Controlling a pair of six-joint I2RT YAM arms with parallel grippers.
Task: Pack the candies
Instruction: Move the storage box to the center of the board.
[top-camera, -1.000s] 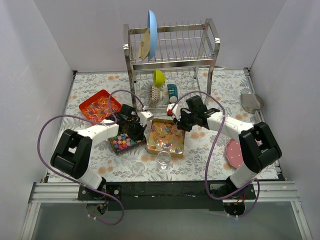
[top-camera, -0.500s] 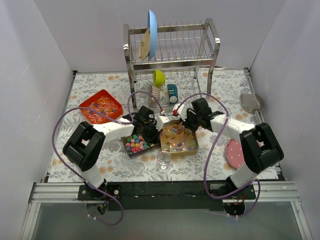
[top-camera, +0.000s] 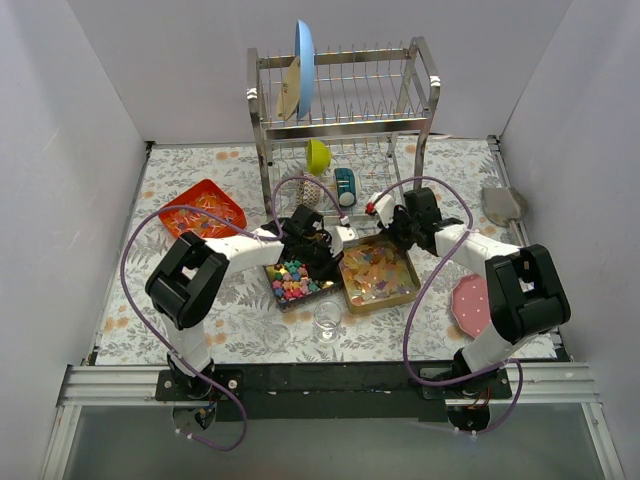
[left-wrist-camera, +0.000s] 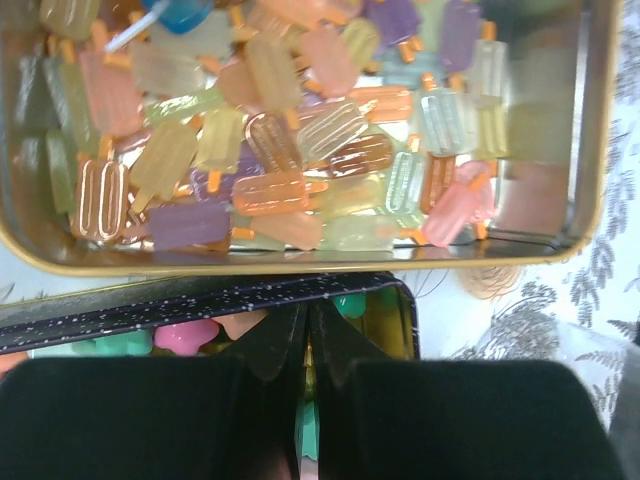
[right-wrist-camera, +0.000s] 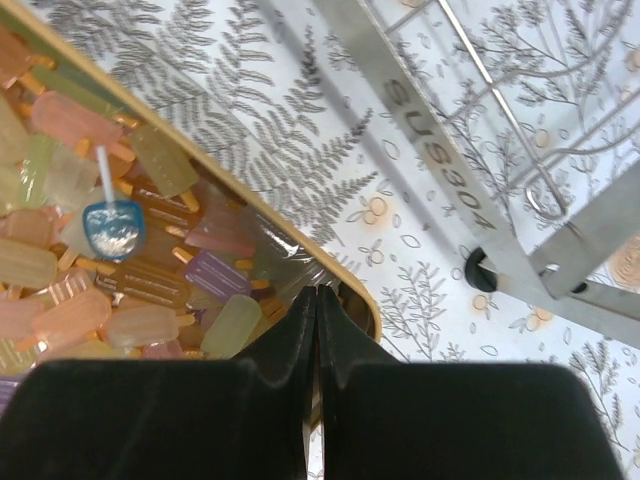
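Note:
The candies (top-camera: 293, 279), tiny bright lumps, fill a dark speckled tin (top-camera: 277, 295) at the table's middle. In the left wrist view, pink and green candies (left-wrist-camera: 185, 335) show behind its wall (left-wrist-camera: 150, 315). My left gripper (top-camera: 316, 246) (left-wrist-camera: 305, 312) is shut on that tin's right wall. A gold tin (top-camera: 400, 296) (left-wrist-camera: 300, 262) of translucent popsicle-shaped pieces lies just right of it. My right gripper (top-camera: 397, 232) (right-wrist-camera: 316, 296) is shut on the gold tin's far rim (right-wrist-camera: 345, 290) near its corner. A small clear glass (top-camera: 327, 318) stands in front of both tins.
A steel dish rack (top-camera: 345, 110) (right-wrist-camera: 440, 150) stands behind the tins, holding a blue plate (top-camera: 304, 55), a green bowl (top-camera: 318, 156) and cups. An orange tray (top-camera: 201, 209) is at the left. A pink plate (top-camera: 466, 305) and a grey object (top-camera: 503, 205) are at the right.
Both arms have moved to the right, dragging the dark tin and the gold tin with them across the table. The glass has stayed put.

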